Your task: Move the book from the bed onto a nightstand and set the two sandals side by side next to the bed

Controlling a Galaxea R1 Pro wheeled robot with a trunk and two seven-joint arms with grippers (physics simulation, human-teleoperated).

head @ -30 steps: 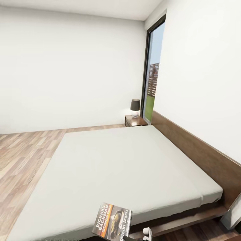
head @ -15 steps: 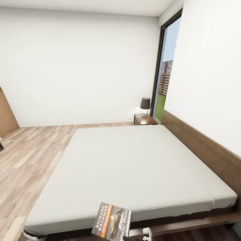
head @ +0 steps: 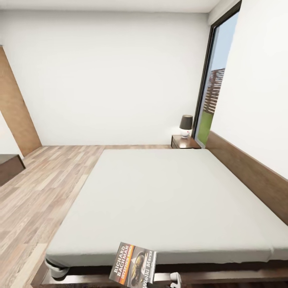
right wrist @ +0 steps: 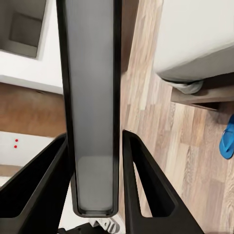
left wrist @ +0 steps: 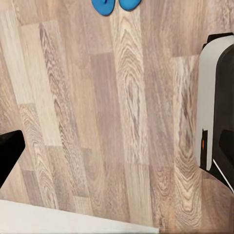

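The book (head: 134, 264), dark with an orange band, is held upright at the head view's lower edge over the near side of the bed (head: 168, 200). My right gripper (right wrist: 95, 136) is shut on it, and the book's edge (right wrist: 92, 97) runs between the two black fingers. A nightstand (head: 185, 141) stands at the far side of the bed by the headboard. Two blue sandals (left wrist: 105, 6) lie side by side on the wood floor in the left wrist view. One sandal (right wrist: 227, 139) shows near the bed's corner. My left gripper (left wrist: 117, 156) hangs open over the floor.
A dark-shaded lamp (head: 185, 125) stands on the nightstand beside a tall window (head: 218, 88). A dark dresser (head: 8, 168) and a wooden panel (head: 16, 108) are at the left. Wood-plank floor (head: 48, 188) stretches left of the bed. A white robot part (left wrist: 212, 97) is beside the left gripper.
The head camera has turned left, so the bed, nightstand and window have slid right in the picture and the dresser has come into view. The book stays held in the same spot.
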